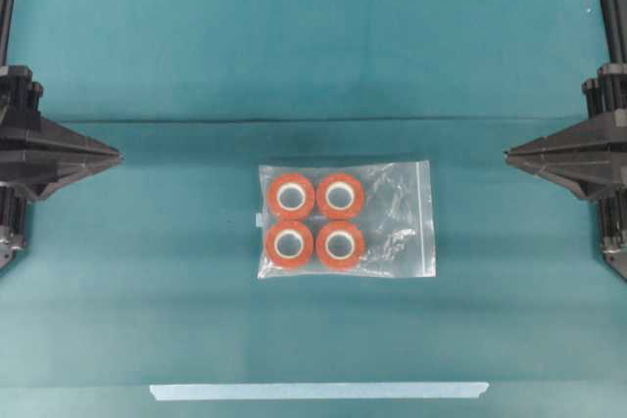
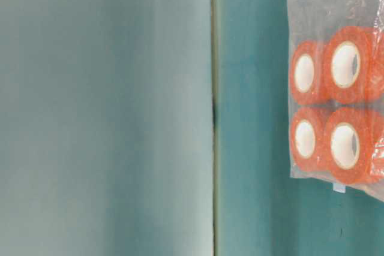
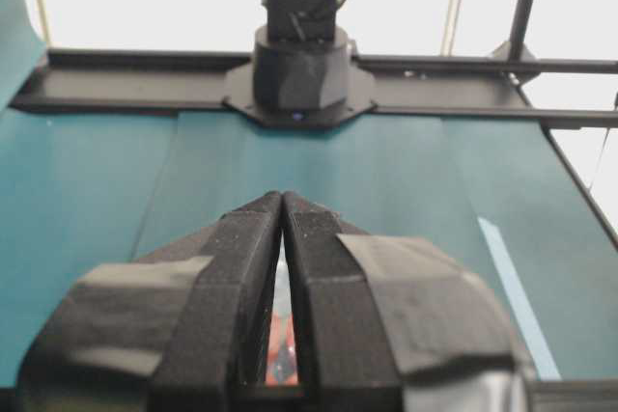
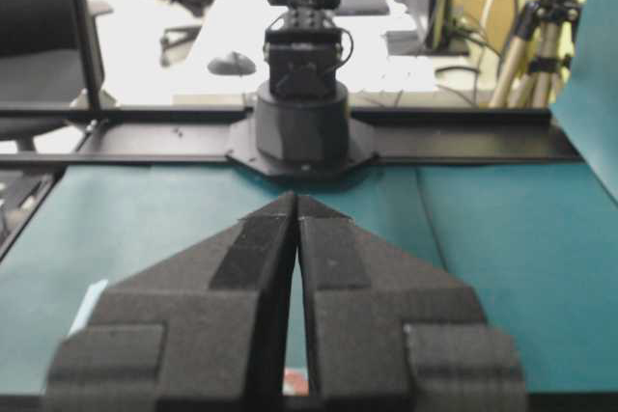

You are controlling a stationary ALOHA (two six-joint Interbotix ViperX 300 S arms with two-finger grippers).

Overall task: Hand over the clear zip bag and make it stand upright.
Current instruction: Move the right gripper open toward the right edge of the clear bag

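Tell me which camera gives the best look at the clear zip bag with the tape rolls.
The overhead view: the whole clear zip bag lies flat, all four orange tape rolls visible. The table-level view crops the bag at the frame's right edge. Each wrist view shows only a sliver of it behind the shut fingers.

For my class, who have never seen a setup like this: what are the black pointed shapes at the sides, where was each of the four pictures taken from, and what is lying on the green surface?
The black shapes are two robot arms' pincers: the left gripper and right gripper. Both are shut, holding nothing. One camera looks down from above, one sits low by the table, and one rides on each wrist looking along its closed fingers toward the opposite arm. On the green table the clear zip bag lies flat, midway between the grippers and apart from both. Inside are four orange-red tape rolls in a square. A pale strip marks the table's near edge.
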